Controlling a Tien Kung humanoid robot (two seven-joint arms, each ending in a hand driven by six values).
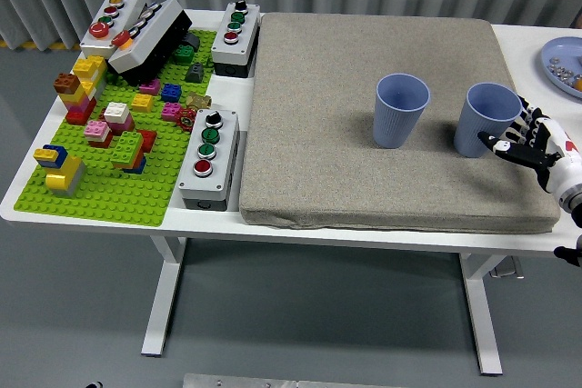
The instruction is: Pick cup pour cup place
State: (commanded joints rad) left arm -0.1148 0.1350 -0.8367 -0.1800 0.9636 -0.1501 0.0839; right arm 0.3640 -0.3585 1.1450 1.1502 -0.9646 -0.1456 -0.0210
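Observation:
Two blue cups stand upright on the grey mat [364, 179]. One cup [401, 110] is near the mat's middle right. The other cup [486, 118] is at the mat's right side. My right hand [525, 141] is just to the right of that second cup, its fingers spread and holding nothing; it sits close beside the cup, and I cannot tell whether it touches it. Neither cup shows any contents from this angle. The left arm is out of the picture.
A green building-brick baseplate [118, 143] with several coloured bricks fills the table's left. Button boxes [208, 158] [235, 37] stand along the mat's left edge, and two more [136, 29] at the far left. A blue plate [564, 65] sits at the far right edge.

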